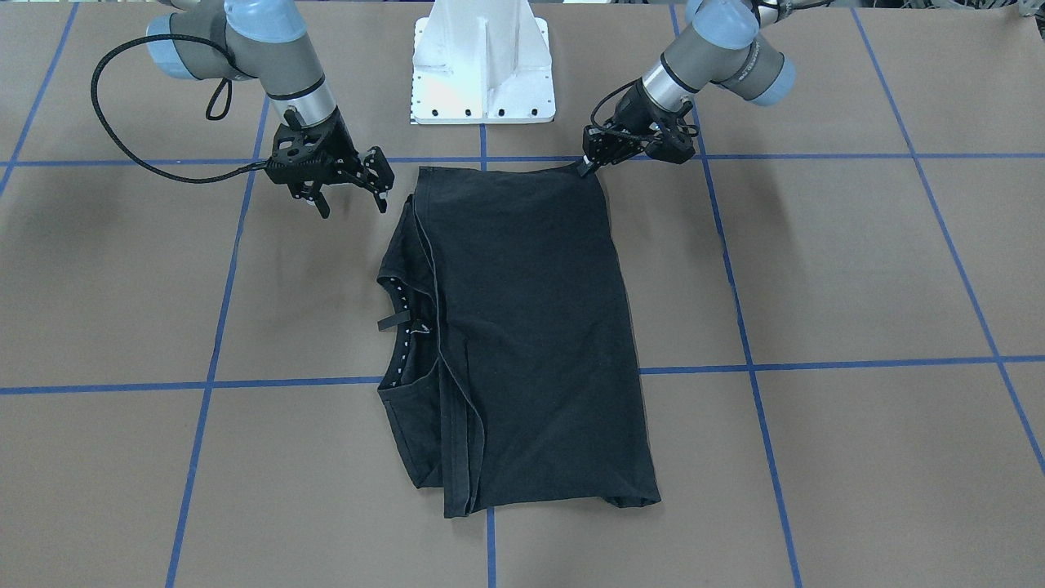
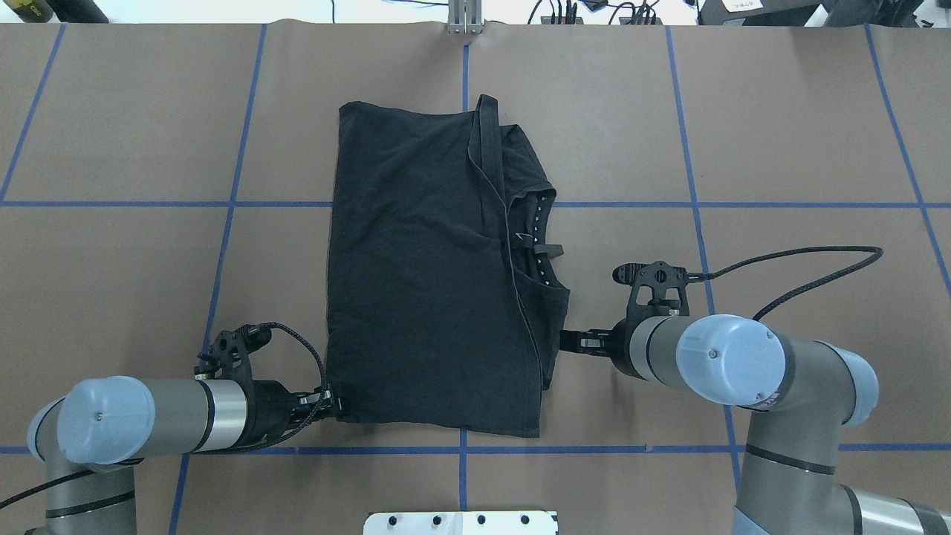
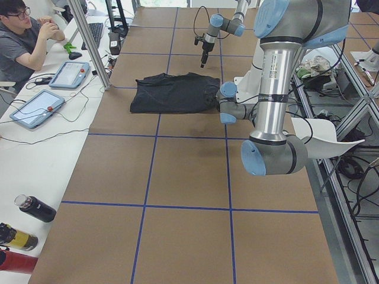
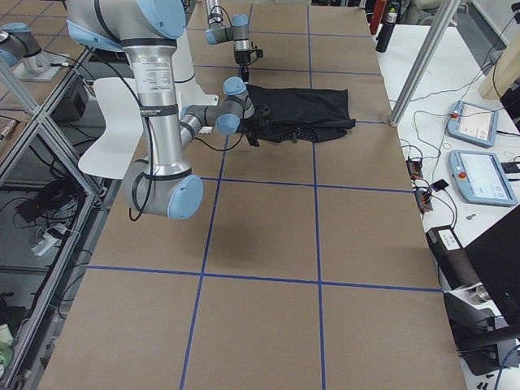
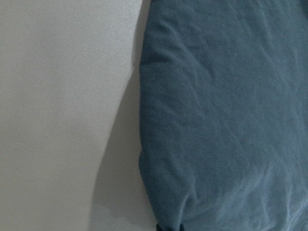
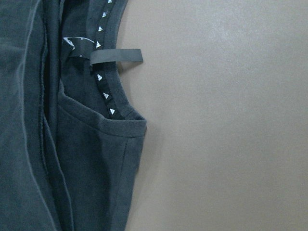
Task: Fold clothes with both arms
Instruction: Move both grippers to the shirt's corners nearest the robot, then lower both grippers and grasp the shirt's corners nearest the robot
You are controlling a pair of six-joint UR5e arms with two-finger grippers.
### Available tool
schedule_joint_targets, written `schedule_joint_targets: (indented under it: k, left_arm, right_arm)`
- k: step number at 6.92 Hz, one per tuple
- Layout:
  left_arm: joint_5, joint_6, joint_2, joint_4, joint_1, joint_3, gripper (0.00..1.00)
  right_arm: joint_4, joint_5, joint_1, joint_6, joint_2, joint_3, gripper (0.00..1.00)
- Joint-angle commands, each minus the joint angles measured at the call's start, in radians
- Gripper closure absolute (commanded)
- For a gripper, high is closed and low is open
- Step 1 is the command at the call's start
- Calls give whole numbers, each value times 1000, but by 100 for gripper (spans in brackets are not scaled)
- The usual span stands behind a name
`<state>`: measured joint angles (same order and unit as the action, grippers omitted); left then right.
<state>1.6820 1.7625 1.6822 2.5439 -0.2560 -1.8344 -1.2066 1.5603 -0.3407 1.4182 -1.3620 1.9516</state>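
Left gripper (image 1: 584, 168) pinches shut on a corner of the black T-shirt (image 1: 522, 327). Right gripper (image 1: 353, 209) hangs open, the collar-side edge just beside it. We judge it should take the matching corner first, so both lift evenly.

Table (image 1: 857, 269): brown paper cover, blue tape lines (image 1: 744, 327) laid in a grid. White pedestal base (image 1: 483, 73) at the far edge in the front-facing view, with a row of bolts along its flange.

Side bench, exterior left view: person (image 3: 23, 44) seated. Blue-cased tablet (image 3: 70, 74) and second tablet (image 3: 34, 109), both cabled, each with a red button. Keyboard (image 3: 98, 32) behind an upright aluminium post (image 3: 96, 59). Black bottle (image 3: 35, 208) standing upright at the near end, with a yellow-banded bottle (image 3: 18, 238) just beside it.
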Motion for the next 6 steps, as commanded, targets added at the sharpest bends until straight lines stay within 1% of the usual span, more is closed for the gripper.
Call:
schedule_joint_targets:
  k: [1, 2, 3, 4, 5, 6]
  left_arm:
    - [2, 2, 1, -1, 0, 0, 100]
    - [1, 2, -1, 1, 0, 0, 100]
    - [1, 2, -2, -1, 0, 0, 100]
    - [-1, 2, 1, -1, 0, -2, 100]
    - [-1, 0, 1, -1, 1, -2, 100]
    - [-1, 2, 1, -1, 0, -3, 100]
  right_arm:
    - [-8, -66, 35, 161, 69, -42, 5]
    - [-21, -71, 46, 250, 111, -42, 6]
    - [-103, -72, 54, 325, 171, -40, 6]
    - [-164, -104, 86, 362, 199, -40, 6]
    - [-168, -165, 121, 364, 195, -43, 6]
    - [-169, -183, 136, 395, 190, -46, 6]
